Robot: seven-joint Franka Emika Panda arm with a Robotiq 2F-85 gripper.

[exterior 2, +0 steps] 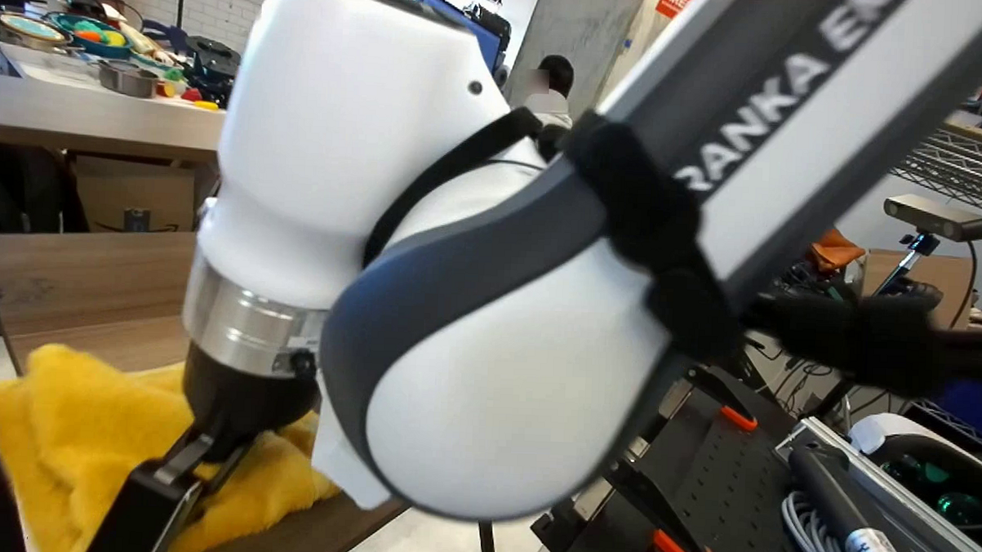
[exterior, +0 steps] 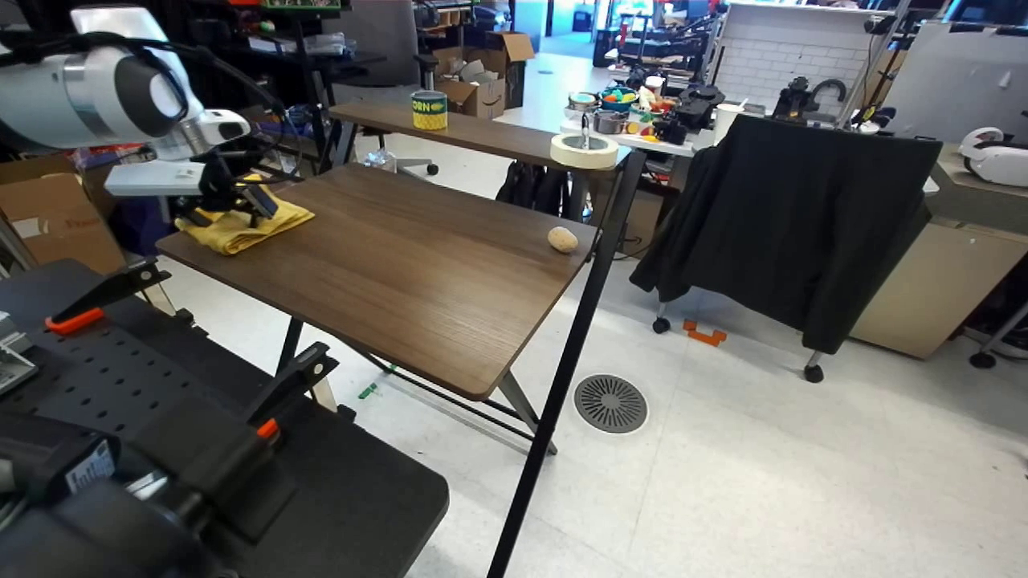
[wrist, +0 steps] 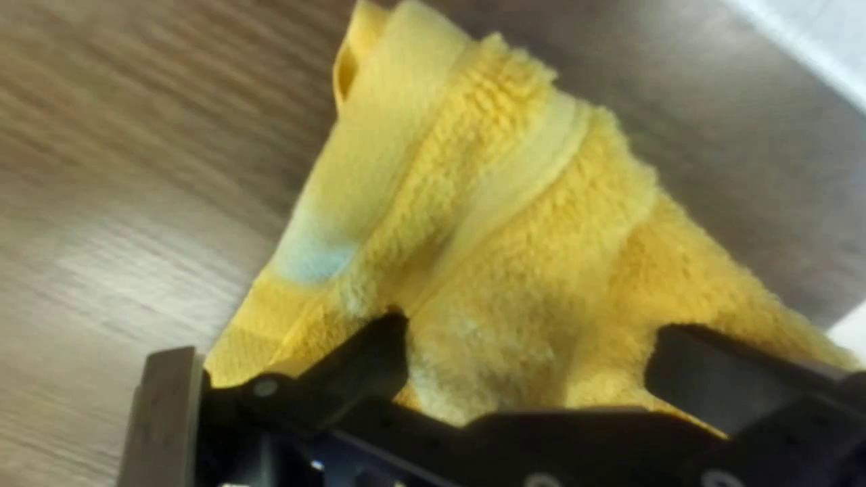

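The claw (wrist: 533, 331) hangs low over a folded yellow terry towel (wrist: 514, 203), its fingers (wrist: 375, 352) spread wide with pile showing between them; whether either tip touches the cloth, I can't tell. In the wrist view the towel reaches out ahead of the fingers, tapering toward a folded-over corner, its creases slanting across the gap. The claw hides the rest, so I can't settle its long axis. The towel lies at one end of the desk (exterior: 385, 249), a corner near the edge, with pale floor (wrist: 822, 40) past it. Away from that edge, the desk runs on to a potato-like lump (exterior: 562, 239) well apart, with a raised shelf (exterior: 498, 135) along the long side.
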